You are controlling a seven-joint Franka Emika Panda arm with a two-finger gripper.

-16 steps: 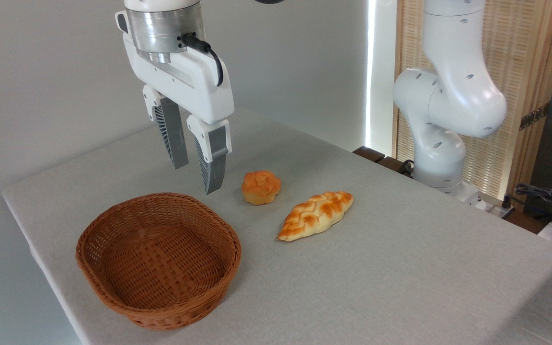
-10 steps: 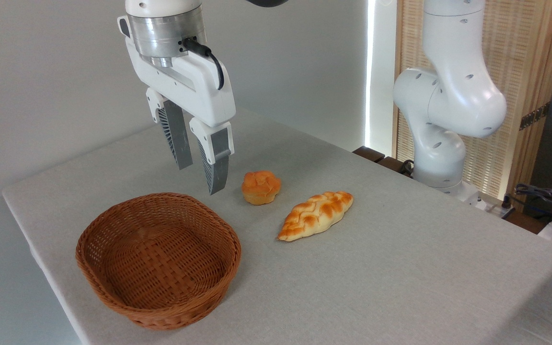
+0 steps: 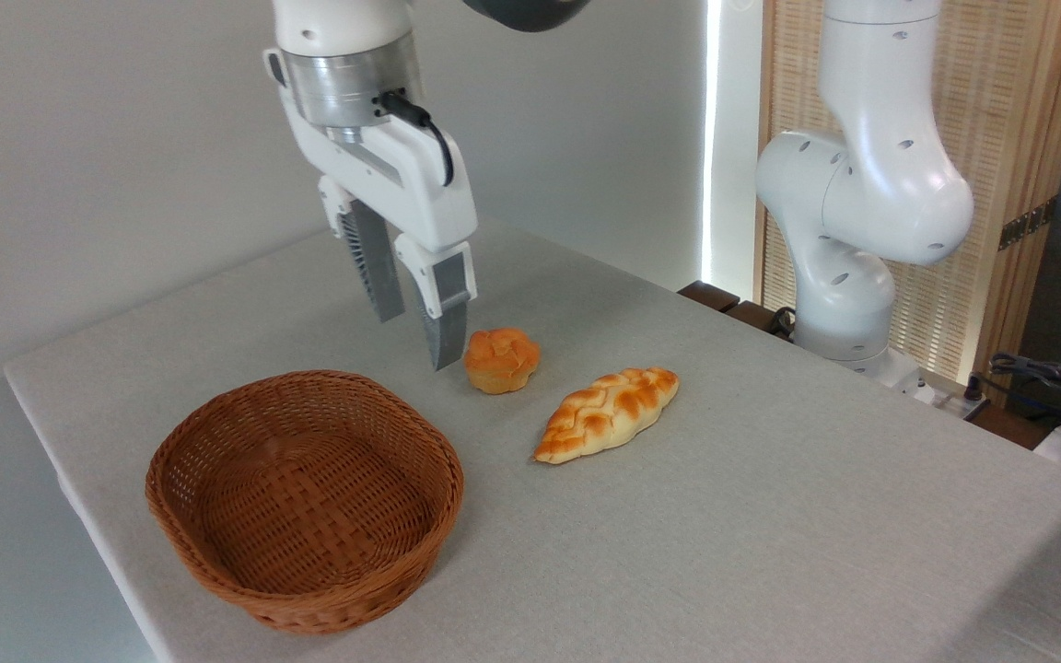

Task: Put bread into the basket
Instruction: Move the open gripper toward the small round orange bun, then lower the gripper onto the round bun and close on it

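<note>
bread (image 3: 502, 359): we see the little round bun sitting on the table (image 3: 770, 516), just right of the fingertips, not touched by anything

gripper (image 3: 418, 343): hanging above the table just left of the bun, jaws parted with nothing between them, tips pointing down

basket (image 3: 305, 497): empty, front-left on the table, a short way from the bun

braided loaf (image 3: 606, 412): lying to the right of the bun, not our target as we read it

done: nothing we can point to, bun isn't grabbed

left: we figure line up over the bun, drop, close, lift, carry to the basket, let go

progress: early approach, we'd say
</note>
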